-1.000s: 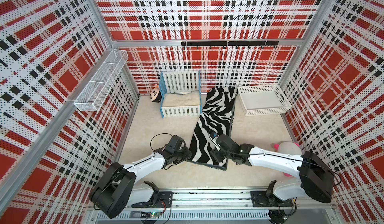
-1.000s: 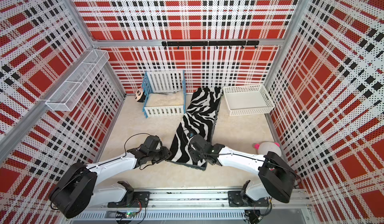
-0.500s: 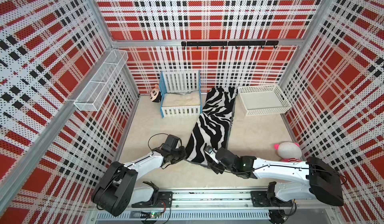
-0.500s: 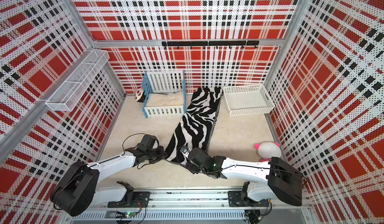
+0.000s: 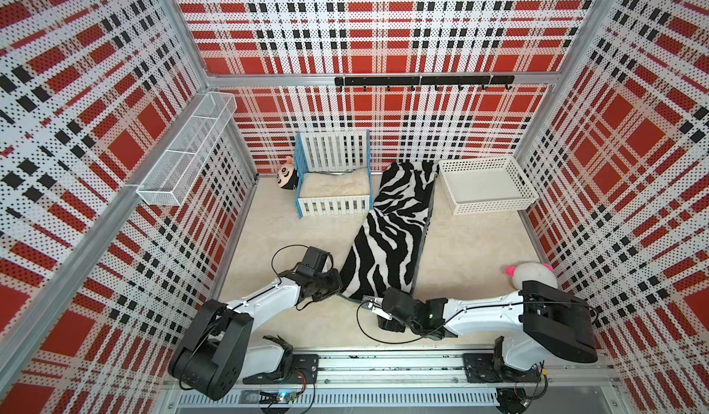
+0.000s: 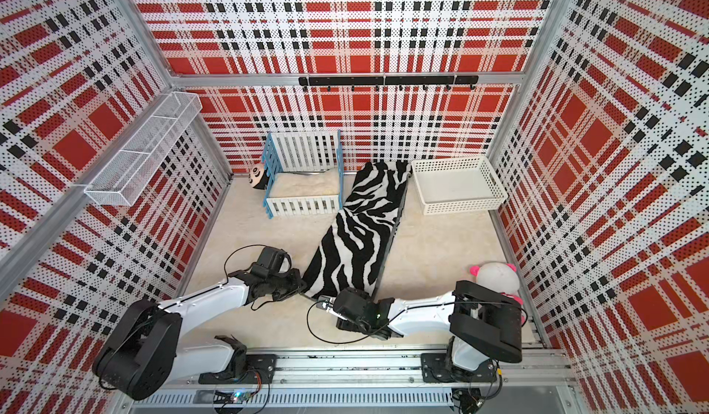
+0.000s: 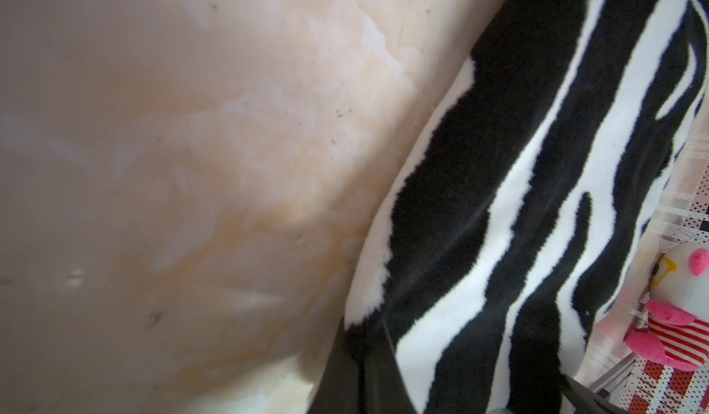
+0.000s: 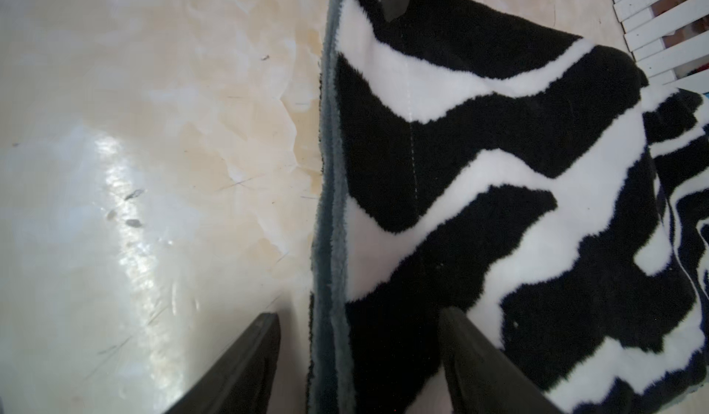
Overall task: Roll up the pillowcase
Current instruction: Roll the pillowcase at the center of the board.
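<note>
The pillowcase lies zebra side up as a long flat strip on the cream tabletop. Its near end is at the two grippers and its far end runs away from them to the back wall. It looks soft, plush and light. It seems thick enough to make a fat roll, yet limp, so it would likely sag and spring open unless both near corners are turned together. The pile should grip rather than slip. The near hem, where a grey edge shows, seems the place to take hold.

The left gripper has its jaws pressed together on that hem's corner. The right gripper is spread, with the grey hem running between its jaws and nothing pinched.

Far beyond the jaws, a toy crib flanks the strip on the left and a white basket on the right. A pink-eared plush toy sits well apart.
</note>
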`<state>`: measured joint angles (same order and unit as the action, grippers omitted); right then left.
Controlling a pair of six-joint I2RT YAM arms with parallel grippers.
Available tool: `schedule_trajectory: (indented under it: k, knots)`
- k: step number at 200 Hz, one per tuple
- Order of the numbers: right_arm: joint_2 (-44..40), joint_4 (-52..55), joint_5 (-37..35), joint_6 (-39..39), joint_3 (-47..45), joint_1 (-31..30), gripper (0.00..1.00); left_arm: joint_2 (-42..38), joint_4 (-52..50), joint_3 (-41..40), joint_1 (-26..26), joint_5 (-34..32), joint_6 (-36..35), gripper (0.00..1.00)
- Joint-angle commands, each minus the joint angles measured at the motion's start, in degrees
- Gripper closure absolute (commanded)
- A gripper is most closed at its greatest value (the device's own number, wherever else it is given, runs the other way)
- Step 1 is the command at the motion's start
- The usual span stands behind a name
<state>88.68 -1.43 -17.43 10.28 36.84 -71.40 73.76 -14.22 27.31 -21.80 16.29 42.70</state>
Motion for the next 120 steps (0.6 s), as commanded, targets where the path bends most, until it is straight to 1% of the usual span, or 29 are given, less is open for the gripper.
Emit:
schedule_trajectory:
  k: [1,22,34,60,77,83,93,94,95,108,111,118,120]
  knots:
    - [2.1,-1.5,-0.9,0.6,0.3,-0.4,0.28,-0.9,-1.6,1.0,0.7,-0.3,-0.9,1.00]
    - [4.7,-2.0,-1.9,0.8,0.5,-0.4,0.30,-0.8,-1.6,1.1,1.4,-0.1,-1.0,1.00]
    - [6.5,-1.9,-2.7,0.6,1.0,-0.4,0.35,-0.9,-1.6,1.1,1.6,0.0,-1.0,1.00]
    - [9.3,1.3,-1.6,-0.7,3.5,-0.4,0.60,-1.2,-1.8,1.3,2.2,0.3,-1.0,1.00]
    - [9.7,4.3,1.0,-1.7,5.0,-0.3,0.82,-1.8,-2.4,1.6,3.0,0.3,-1.0,1.00]
    - [9.5,4.9,1.9,-2.1,5.2,-0.3,0.89,-2.1,-2.7,1.7,3.4,0.3,-1.0,1.00]
    - [8.8,5.7,3.7,-2.6,5.5,-0.3,0.95,-2.7,-3.3,2.0,4.4,0.5,-1.1,1.00]
    - [8.7,5.8,3.9,-2.7,5.5,-0.3,0.97,-2.8,-3.4,2.0,4.5,0.6,-1.1,1.00]
    - [8.6,6.0,4.1,-2.7,5.6,-0.3,1.00,-2.9,-3.4,2.1,4.7,0.6,-1.1,1.00]
    - [7.2,7.6,5.3,-3.8,6.6,-0.4,1.00,-3.9,-4.5,2.9,6.4,1.1,-1.3,1.00]
    - [6.7,8.0,7.3,-4.0,6.9,-0.4,1.00,-4.1,-4.8,3.2,6.8,1.3,-1.3,1.00]
    - [5.7,8.9,9.5,-4.7,7.8,-0.4,1.00,-4.6,-5.4,3.8,7.2,1.6,-1.3,1.00]
    - [5.4,9.2,10.2,-4.8,8.1,-0.4,1.00,-4.8,-5.7,4.0,8.7,1.7,-1.4,1.00]
